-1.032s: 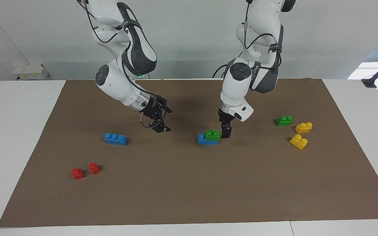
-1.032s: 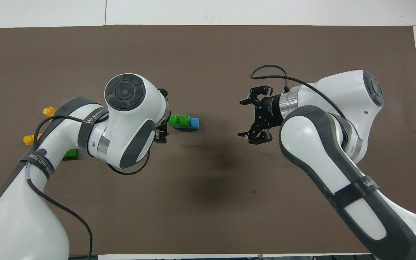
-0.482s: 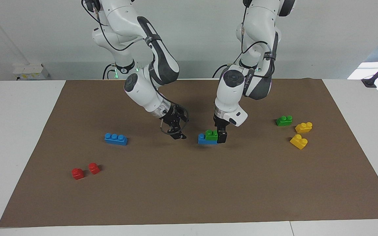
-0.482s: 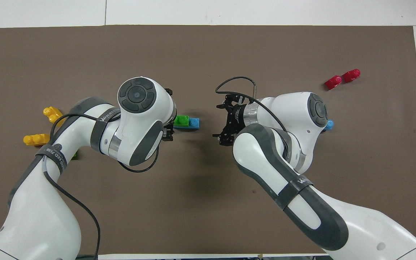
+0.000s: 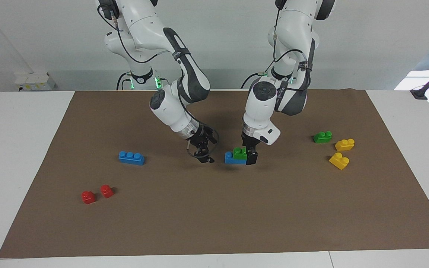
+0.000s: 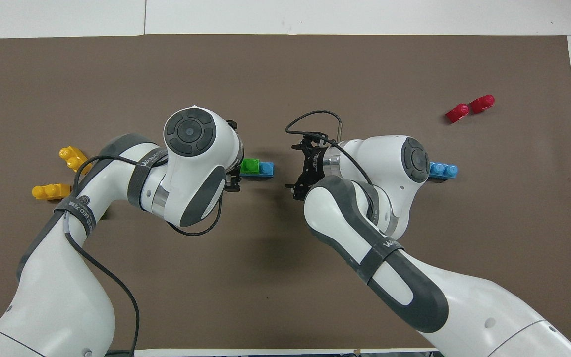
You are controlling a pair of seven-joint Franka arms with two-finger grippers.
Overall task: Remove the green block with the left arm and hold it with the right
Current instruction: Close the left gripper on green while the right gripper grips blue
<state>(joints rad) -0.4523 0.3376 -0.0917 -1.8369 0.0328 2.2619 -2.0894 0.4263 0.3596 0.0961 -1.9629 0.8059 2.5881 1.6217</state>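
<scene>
A green block point(image 5: 240, 153) sits pressed on one end of a blue brick point(image 5: 231, 159) in the middle of the brown mat; it also shows in the overhead view point(image 6: 251, 165), on the blue brick point(image 6: 266, 168). My left gripper point(image 5: 249, 152) is still above the green block's end toward the left arm. It is open, with its fingers still higher than the block. My right gripper point(image 5: 204, 153) is open and empty. It hangs low over the mat beside the blue brick's free end, a short gap away point(image 6: 297, 169).
A second green block point(image 5: 322, 137) and two yellow bricks point(image 5: 345, 144) point(image 5: 339, 160) lie toward the left arm's end. A loose blue three-stud brick point(image 5: 131, 158) and two red pieces point(image 5: 88, 197) point(image 5: 106, 191) lie toward the right arm's end.
My left gripper has come down a little above the green block's end. My right gripper has swung in toward the blue brick and lowered.
</scene>
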